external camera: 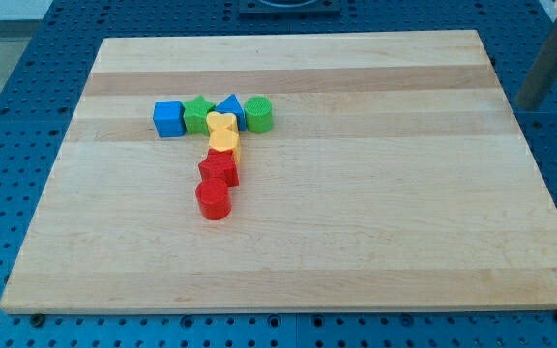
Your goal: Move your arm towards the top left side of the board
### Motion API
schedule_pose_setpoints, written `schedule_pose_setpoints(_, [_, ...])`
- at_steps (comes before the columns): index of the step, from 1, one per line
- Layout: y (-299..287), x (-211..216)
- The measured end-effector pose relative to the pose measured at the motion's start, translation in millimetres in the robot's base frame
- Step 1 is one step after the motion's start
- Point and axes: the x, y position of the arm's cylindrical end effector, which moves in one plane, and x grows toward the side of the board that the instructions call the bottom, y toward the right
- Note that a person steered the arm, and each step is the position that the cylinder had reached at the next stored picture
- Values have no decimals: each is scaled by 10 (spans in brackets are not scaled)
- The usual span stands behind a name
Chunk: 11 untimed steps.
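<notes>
My tip (pixel 530 102) is at the view's upper right, just past the right edge of the wooden board (pixel 356 232), far from all blocks. The rod looks blurred. The blocks form a T left of the board's middle. The top row is a blue cube (pixel 168 119), a green star (pixel 197 115), a blue triangle (pixel 230 105) and a green cylinder (pixel 258 113). Below them a column runs down: a yellow heart (pixel 221 127), a second yellow block (pixel 226 152), a red star (pixel 219 170) and a red cylinder (pixel 214 199). The blocks touch or nearly touch.
The board lies on a blue perforated table (pixel 8 106) that shows on all sides. A dark fixture (pixel 288 8) sits beyond the board's top edge.
</notes>
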Motion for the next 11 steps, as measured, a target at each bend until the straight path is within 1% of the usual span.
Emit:
schedule_pose_setpoints(1, [-14, 46])
schedule_pose_setpoints(2, [-67, 208])
schedule_pose_setpoints(4, [-295, 386])
schedule_pose_setpoints(5, [-295, 355])
schedule_pose_setpoints(6, [-295, -55])
schedule_pose_setpoints(7, [-491, -568])
schedule_pose_setpoints(8, [-1202, -787])
schedule_pose_setpoints(10, [-2943, -1053])
schedule_pose_setpoints(11, [-3776, -1054])
